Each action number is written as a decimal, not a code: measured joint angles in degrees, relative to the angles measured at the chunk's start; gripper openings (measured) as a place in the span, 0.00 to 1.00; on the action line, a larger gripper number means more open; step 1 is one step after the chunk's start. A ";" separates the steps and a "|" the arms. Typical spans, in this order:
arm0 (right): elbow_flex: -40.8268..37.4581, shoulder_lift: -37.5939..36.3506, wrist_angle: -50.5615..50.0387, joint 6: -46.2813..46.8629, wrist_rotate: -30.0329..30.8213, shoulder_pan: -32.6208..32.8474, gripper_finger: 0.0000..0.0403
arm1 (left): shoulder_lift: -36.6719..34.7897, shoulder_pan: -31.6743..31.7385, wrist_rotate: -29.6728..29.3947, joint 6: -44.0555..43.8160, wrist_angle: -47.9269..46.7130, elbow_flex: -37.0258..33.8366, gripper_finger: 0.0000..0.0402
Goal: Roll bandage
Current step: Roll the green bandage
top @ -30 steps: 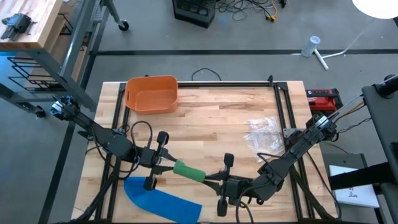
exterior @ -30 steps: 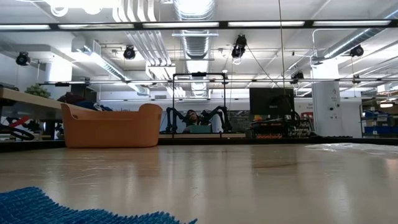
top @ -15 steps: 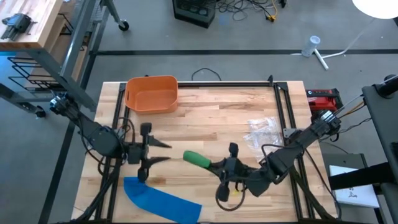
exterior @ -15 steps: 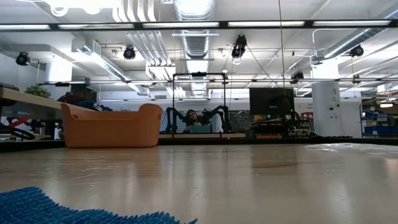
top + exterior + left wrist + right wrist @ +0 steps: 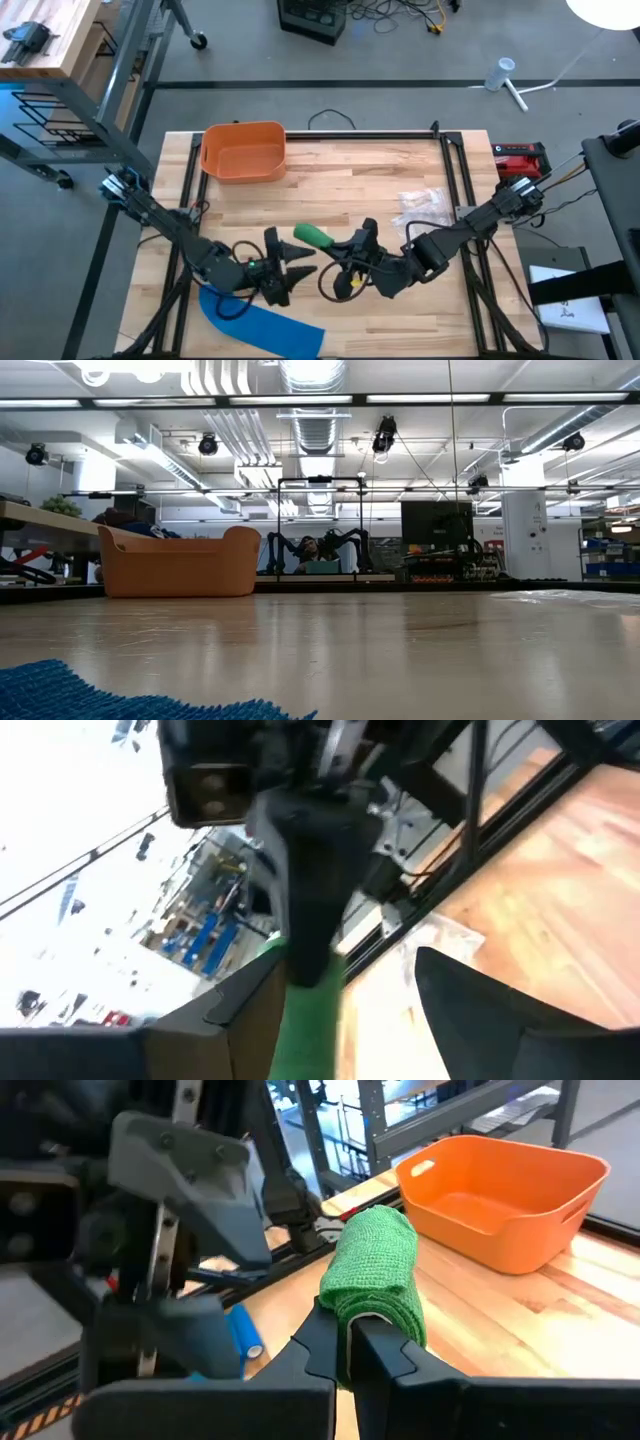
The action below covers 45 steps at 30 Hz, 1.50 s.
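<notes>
Your right gripper (image 5: 334,244) is pinching one end of the green bandage (image 5: 312,236), which is lifted over the table's middle; in the right wrist view the bandage (image 5: 377,1278) is already a tight roll clamped between the fingers (image 5: 322,1342). Your left gripper (image 5: 296,266) sits just beside the roll with its fingers spread and nothing between them. Whether the rolling is done or still going on can't be judged from this, and neither can what comes next. No loose tail is visible, but the roll's far side is hidden. The low view shows neither arm, only the blue cloth (image 5: 60,695) and the bin.
</notes>
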 joint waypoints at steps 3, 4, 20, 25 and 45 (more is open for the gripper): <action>0.00 0.00 1.20 -0.68 -0.11 0.17 0.01 | 1.75 -0.03 1.33 0.60 -0.13 0.88 0.56; 0.00 0.00 1.32 -0.83 -0.13 0.22 0.01 | 2.02 0.01 1.38 1.10 -0.22 1.12 0.57; 0.00 0.39 3.39 -0.07 -6.34 0.20 0.01 | 2.07 3.82 2.52 1.37 0.04 2.17 0.57; 0.00 0.44 3.84 -0.94 -6.45 0.22 0.01 | 2.07 3.85 2.68 0.55 -1.27 2.13 0.56; -0.02 0.46 4.12 5.50 -7.70 -0.27 0.01 | 2.20 3.24 -2.42 4.48 -2.41 3.03 0.62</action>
